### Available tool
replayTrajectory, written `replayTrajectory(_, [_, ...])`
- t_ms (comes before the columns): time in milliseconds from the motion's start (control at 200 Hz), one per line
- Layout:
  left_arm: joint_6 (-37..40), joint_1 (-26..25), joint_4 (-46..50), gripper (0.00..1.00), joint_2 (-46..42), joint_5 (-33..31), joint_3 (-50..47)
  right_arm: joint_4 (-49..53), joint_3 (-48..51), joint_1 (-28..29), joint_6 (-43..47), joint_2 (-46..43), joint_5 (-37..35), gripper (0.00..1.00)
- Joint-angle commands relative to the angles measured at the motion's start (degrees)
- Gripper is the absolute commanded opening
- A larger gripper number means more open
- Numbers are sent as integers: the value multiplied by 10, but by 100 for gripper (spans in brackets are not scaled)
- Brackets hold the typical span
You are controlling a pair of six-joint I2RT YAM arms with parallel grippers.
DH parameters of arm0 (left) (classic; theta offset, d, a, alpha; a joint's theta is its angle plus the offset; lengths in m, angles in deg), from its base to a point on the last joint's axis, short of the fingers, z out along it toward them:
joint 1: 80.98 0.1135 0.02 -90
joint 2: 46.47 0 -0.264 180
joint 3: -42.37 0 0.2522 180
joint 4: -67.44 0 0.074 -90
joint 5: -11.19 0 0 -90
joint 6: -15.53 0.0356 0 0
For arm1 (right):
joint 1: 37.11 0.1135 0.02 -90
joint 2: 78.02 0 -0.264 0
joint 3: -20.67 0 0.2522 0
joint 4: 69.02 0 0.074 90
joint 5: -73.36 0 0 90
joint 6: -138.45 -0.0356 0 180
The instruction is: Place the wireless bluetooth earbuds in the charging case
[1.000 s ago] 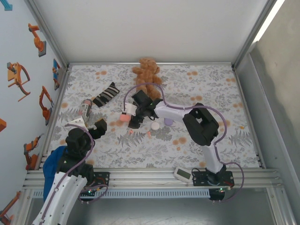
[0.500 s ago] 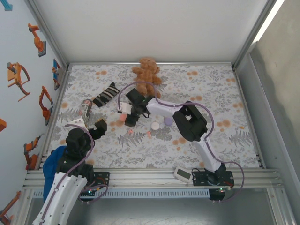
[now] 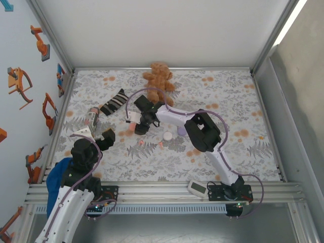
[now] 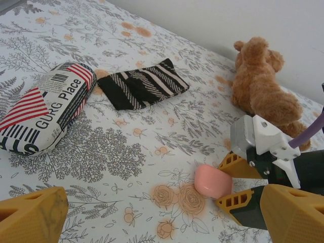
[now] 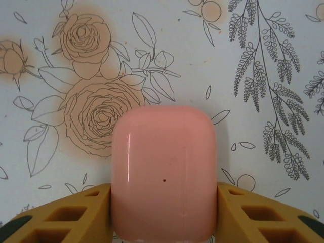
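Observation:
A salmon-pink charging case (image 5: 163, 167) lies on the flower-print mat, lid closed. My right gripper (image 5: 163, 202) is shut on it, with a yellow finger pressed against each side. From above, the case (image 3: 132, 127) sits left of centre at the right gripper (image 3: 135, 126). The left wrist view shows the same case (image 4: 212, 181) between the right arm's yellow fingers (image 4: 238, 166). Two tiny salmon-pink earbuds (image 3: 141, 142) (image 3: 160, 145) lie on the mat just nearer than the case. My left gripper (image 4: 162, 217) is open and holds nothing, raised at the mat's left side (image 3: 104, 137).
A white rounded case (image 3: 167, 135) and a lilac one (image 3: 181, 131) lie right of the pink case. A teddy bear (image 3: 158, 77), a striped sock (image 3: 114, 102) and a printed pouch (image 4: 48, 106) lie farther back. A white device (image 3: 197, 188) rests at the near edge.
My right arm has come down and a little to the left, and its jaws have closed in onto the pink case. The left arm has not moved.

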State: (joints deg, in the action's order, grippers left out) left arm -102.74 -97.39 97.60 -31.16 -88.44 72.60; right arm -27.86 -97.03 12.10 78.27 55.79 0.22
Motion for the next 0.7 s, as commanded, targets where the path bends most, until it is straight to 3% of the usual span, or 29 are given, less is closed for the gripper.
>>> replayTrajectory(0, [-7, 3, 7, 96, -6, -7, 1, 17, -11, 1, -2, 11, -2, 41])
replayTrajectory(250, [-6, 3, 12, 96, -9, -8, 3, -34, 39, 1, -5, -34, -4, 34])
replayTrajectory(691, [-19, 4, -4, 96, -32, 13, 6, -123, 176, 2, -2, -187, -45, 33])
